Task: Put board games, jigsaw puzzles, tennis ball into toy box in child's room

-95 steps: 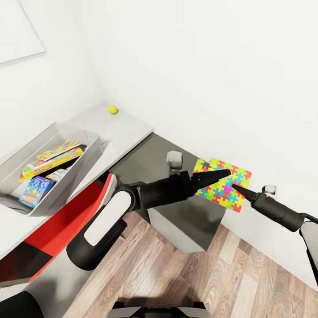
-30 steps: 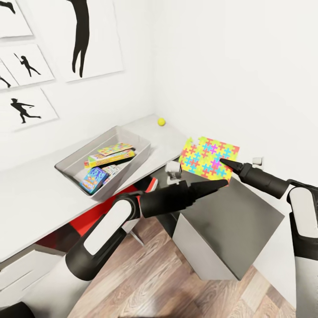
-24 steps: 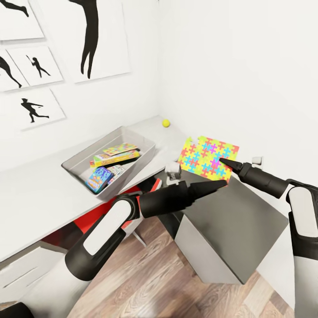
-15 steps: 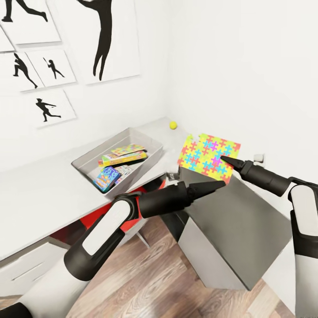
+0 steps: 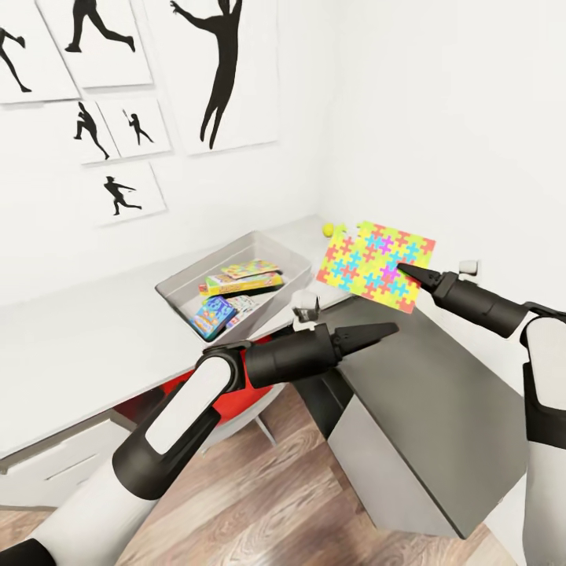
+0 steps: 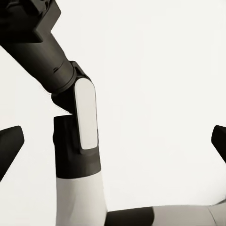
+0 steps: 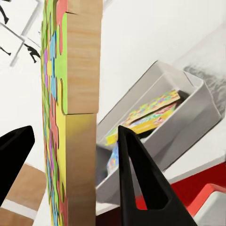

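**Op:** Progress check. The toy box [image 5: 177,289] sits on the light section of the table [image 5: 71,346], and I count the three board games [image 5: 236,287] inside it — the blue one at the box's near end, the other two stacked toward its far end.

**Log:** And the puzzles?

**Op:** One jigsaw puzzle [image 5: 376,265] is lifted clear of the table, held upright beside the toy box, on the side toward the corner. My right gripper [image 5: 399,270] meets its edge; in the right wrist view the sheet [image 7: 70,113] stands between the two fingers, so I judge them clamped on it, though contact on the nearer finger isn't plain. I see the second puzzle in the box; it lies on top of the yellow board game.

**Log:** Ball?

**Op:** The tennis ball [image 5: 328,229] rests on the table beyond the toy box, near the wall corner — not yet stowed.

**Log:** Left arm?

**Op:** Left gripper [image 5: 385,329] carries nothing, fingers spread, hovering over the dark section below the puzzle.
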You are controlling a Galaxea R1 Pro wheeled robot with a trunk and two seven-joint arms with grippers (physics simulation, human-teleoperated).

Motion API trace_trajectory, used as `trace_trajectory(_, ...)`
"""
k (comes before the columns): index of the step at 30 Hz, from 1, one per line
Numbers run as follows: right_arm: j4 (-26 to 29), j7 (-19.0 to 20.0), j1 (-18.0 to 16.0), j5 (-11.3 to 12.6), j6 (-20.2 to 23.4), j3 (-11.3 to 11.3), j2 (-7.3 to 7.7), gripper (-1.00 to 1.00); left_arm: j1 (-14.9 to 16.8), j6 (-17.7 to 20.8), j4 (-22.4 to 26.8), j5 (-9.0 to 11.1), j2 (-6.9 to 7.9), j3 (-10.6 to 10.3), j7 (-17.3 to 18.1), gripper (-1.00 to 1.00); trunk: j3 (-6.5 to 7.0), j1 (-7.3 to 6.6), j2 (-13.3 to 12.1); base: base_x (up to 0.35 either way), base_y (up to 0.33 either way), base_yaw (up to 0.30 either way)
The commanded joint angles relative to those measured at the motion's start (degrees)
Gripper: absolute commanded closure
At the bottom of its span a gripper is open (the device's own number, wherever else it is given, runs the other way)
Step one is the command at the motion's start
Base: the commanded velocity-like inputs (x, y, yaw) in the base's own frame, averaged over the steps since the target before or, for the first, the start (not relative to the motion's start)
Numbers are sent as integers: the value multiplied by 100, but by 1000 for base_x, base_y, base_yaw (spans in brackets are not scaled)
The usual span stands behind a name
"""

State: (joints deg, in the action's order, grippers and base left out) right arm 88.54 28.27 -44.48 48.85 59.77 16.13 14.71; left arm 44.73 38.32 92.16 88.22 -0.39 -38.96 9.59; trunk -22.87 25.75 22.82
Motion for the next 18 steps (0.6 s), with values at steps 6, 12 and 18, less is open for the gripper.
trace_trajectory(6, -10, 59, -99, -7, 23, 2, 11, 100, -136, -32, 2, 11, 47, 15, 209, -100, 40, 3, 10, 0, 0, 178)
trace_trajectory(12, -43, 56, -136, 54, 23, -11, -9, 100, -251, -54, 3, 8, 90, 14, 325, -100, 88, 3, 10, 0, 0, 178)
trace_trajectory(18, -52, 56, -155, 72, 23, -13, -5, 100, -291, -59, 4, 4, 36, -29, 252, -100, 136, 3, 10, 0, 0, 185)
